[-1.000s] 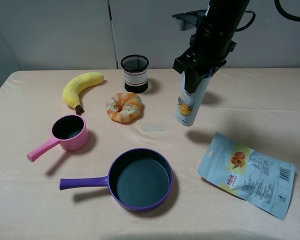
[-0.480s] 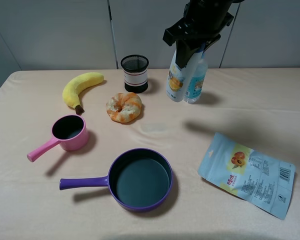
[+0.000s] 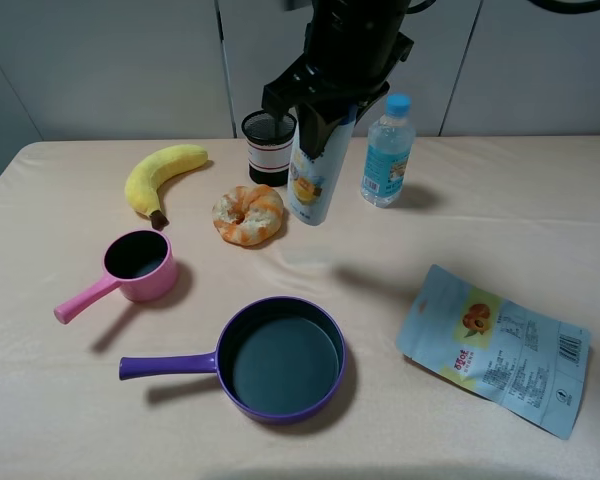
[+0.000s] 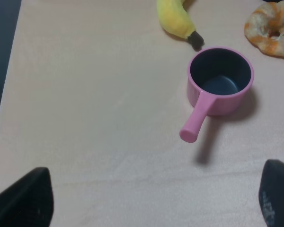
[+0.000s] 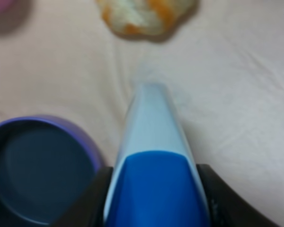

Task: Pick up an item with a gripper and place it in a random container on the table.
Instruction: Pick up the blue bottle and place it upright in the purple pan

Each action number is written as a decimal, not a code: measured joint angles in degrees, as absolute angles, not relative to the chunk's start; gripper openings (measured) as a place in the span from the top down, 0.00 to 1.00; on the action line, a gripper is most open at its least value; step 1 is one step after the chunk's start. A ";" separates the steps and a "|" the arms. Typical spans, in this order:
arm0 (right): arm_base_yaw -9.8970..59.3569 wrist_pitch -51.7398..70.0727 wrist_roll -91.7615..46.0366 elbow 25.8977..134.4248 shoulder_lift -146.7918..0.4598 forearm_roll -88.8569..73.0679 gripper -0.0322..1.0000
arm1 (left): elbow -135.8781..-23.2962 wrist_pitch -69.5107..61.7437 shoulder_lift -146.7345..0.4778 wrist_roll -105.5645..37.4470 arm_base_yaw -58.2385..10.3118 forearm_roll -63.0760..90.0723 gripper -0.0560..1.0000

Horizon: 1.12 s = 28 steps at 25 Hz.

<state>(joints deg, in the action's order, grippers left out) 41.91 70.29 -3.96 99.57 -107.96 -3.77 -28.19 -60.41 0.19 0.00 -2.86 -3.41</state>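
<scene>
My right gripper (image 3: 323, 108) is shut on the white bottle (image 3: 315, 175) with orange-yellow label art and holds it top-up in the air, in front of the mesh cup and right of the bread ring. In the right wrist view the bottle's dark blue cap (image 5: 156, 189) sits between the jaws, and its white body (image 5: 154, 118) points down at the table (image 5: 227, 94). The purple frying pan (image 3: 285, 365) lies empty at the front centre, handle to the left; it also shows in the right wrist view (image 5: 35, 165). My left gripper (image 4: 151, 203) is open and empty above the table's left side.
A clear water bottle (image 3: 388, 150) stands right of the held bottle. A black mesh cup (image 3: 270, 150), a bread ring (image 3: 248, 215), a banana (image 3: 160, 175) and a small pink saucepan (image 3: 140, 265) lie to the left. A snack pouch (image 3: 495, 345) lies at the front right.
My right gripper has lifted the white bottle and carried it left, from beside the water bottle to in front of the mesh cup.
</scene>
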 joint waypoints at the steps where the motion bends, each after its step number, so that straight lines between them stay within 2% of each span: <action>1: 42.93 70.29 -3.55 99.57 -107.75 -3.64 0.71 | -28.19 -60.41 0.19 0.00 -2.86 -3.41 0.12; 6: 47.47 70.29 -1.92 99.38 -106.06 -3.58 0.71 | -28.19 -60.41 0.19 0.00 -2.86 -3.41 0.12; 19: 57.03 70.55 3.03 90.42 -103.64 -3.57 0.71 | -28.19 -60.41 0.19 0.00 -2.86 -3.41 0.12; 28: 58.12 67.06 4.24 82.82 -103.57 -4.25 0.71 | -28.19 -60.41 0.19 0.00 -2.86 -3.41 0.12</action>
<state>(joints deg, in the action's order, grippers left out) 58.12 67.06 4.24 82.82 -103.57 -4.25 -28.19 -60.41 0.19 0.00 -2.86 -3.41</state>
